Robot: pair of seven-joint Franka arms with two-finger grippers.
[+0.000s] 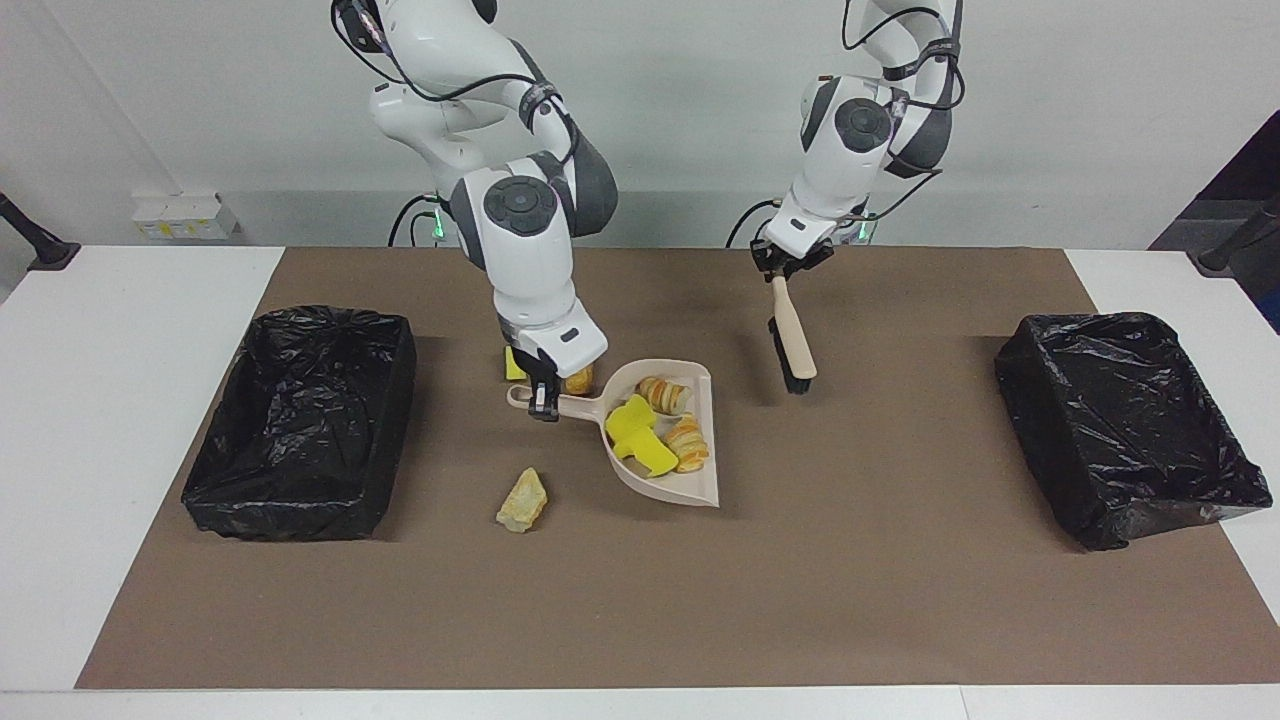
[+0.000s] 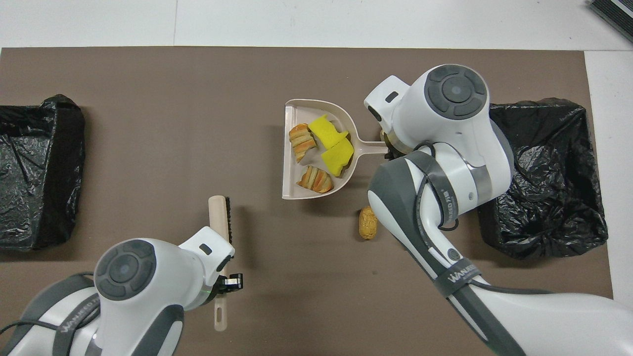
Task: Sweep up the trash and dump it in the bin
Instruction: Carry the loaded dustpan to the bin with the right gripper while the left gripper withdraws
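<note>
My right gripper (image 1: 545,398) is shut on the handle of the beige dustpan (image 1: 700,492), which it holds a little above the brown mat. In the pan lie yellow sponge chunks (image 1: 635,430) and two bread-like lumps (image 1: 666,393) of trash. Loose trash stays on the mat: a tan lump (image 1: 522,500), an orange-brown lump (image 2: 367,222), and a yellow sponge piece (image 1: 512,366) half hidden by the right wrist. My left gripper (image 1: 783,268) is shut on the handle of the beige brush (image 1: 792,335), which is held about level, off to the side of the pan.
A black-lined bin (image 1: 300,420) stands at the right arm's end of the mat. Another bin (image 1: 1130,420) stands at the left arm's end. White table (image 1: 120,400) borders the mat (image 1: 900,560).
</note>
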